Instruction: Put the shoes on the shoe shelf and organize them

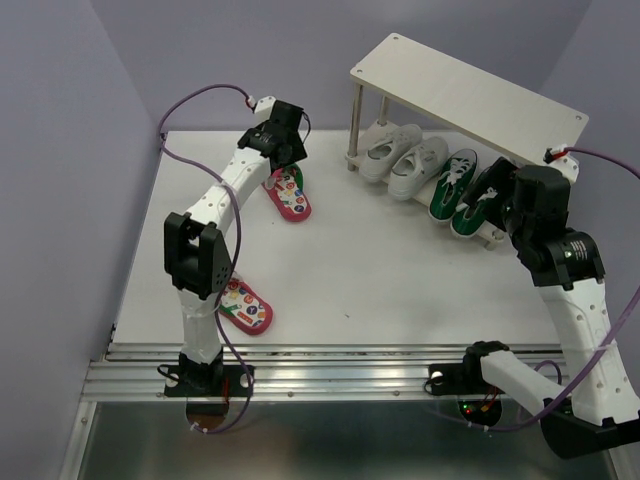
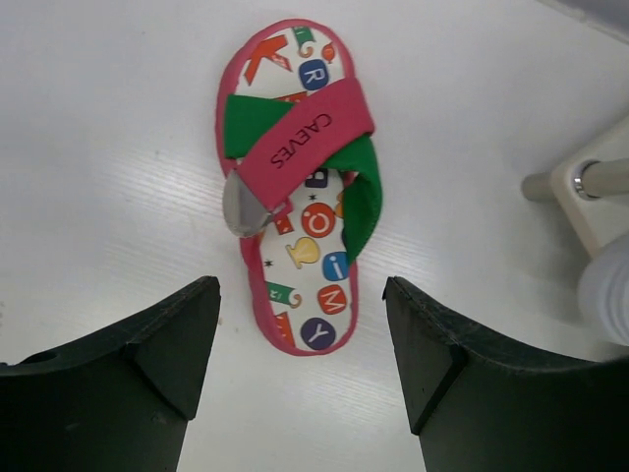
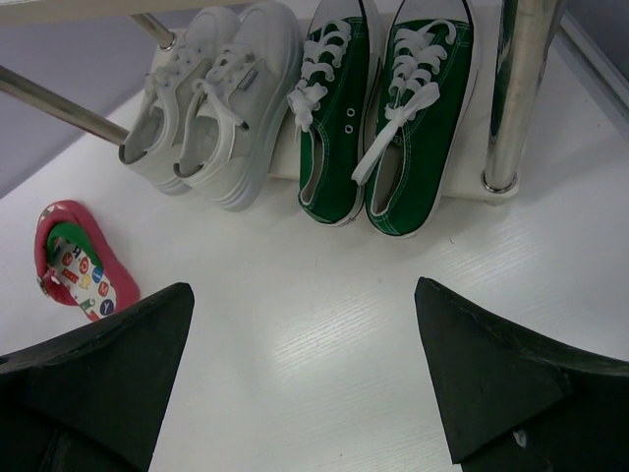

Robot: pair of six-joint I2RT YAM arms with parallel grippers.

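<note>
A pink-edged flip-flop point(image 2: 295, 187) lies flat on the white table point(image 1: 400, 280), well to the left of the beige two-tier shoe shelf point(image 1: 470, 95). In the left wrist view its crossed pink and green straps face up. The pink strap carries the word "CAEVES" in dark capitals. The printed insole shows the letters R, O, I, M and Y in coloured circles among arrows, flags and other small shapes.

The left gripper point(image 2: 303, 290) hangs over this flip-flop with its jaws spread wider than the sole, one black finger on each side, gripping nothing.

A second flip-flop point(image 1: 245, 305) with the same bright insole lies near the front left of the table, just beside the left arm's lower link.

On the shelf's lower board four shoes stand in a row, toes pointing under the top board. Two white sneakers point(image 3: 172, 108) point(image 3: 241, 108) are on the left. Two green lace-up sneakers point(image 3: 334, 128) point(image 3: 418, 118) with white laces and white soles are on the right, next to a shiny metal post point(image 3: 516, 88). No writing on the sneakers can be read.

The right gripper point(image 3: 303, 290) hovers above bare table in front of the green pair, jaws wide apart and empty. The top board of the shelf bears no shoes.
</note>
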